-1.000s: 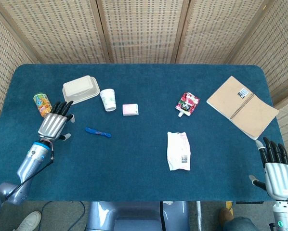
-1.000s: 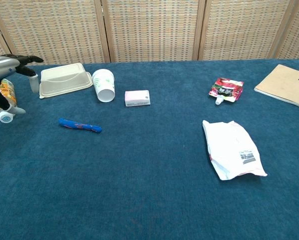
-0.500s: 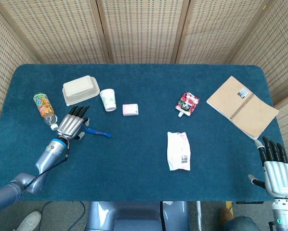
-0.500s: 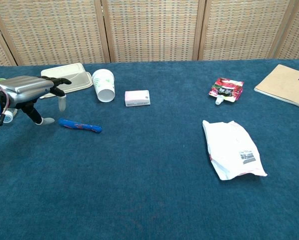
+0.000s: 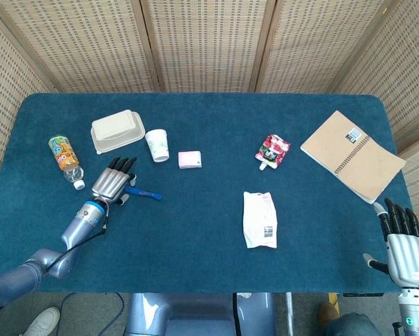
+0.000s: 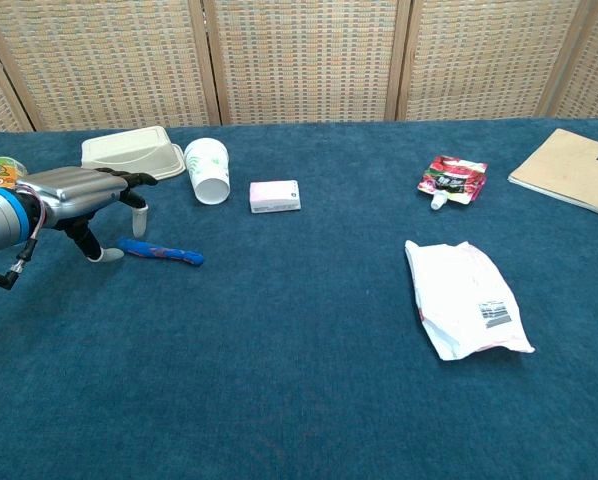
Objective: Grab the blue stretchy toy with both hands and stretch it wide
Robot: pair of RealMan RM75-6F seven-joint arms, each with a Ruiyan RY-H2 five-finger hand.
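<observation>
Blue stretchy toy [image 6: 161,252] lying flat on the blue table [image 5: 195,231], in front of the paper cup [image 6: 208,170]. Left hand [image 6: 87,193] poised over the toy's left end, fingers spread, holding nothing. Right hand [image 5: 403,245] at the near right table edge, fingers extended, empty.

Dark blue carpet-like cloth-covered surface [image 5: 209,231]; behind it a woven rattan folding screen with light wooden frames [image 5: 202,42]. Even, bright indoor lighting.
</observation>
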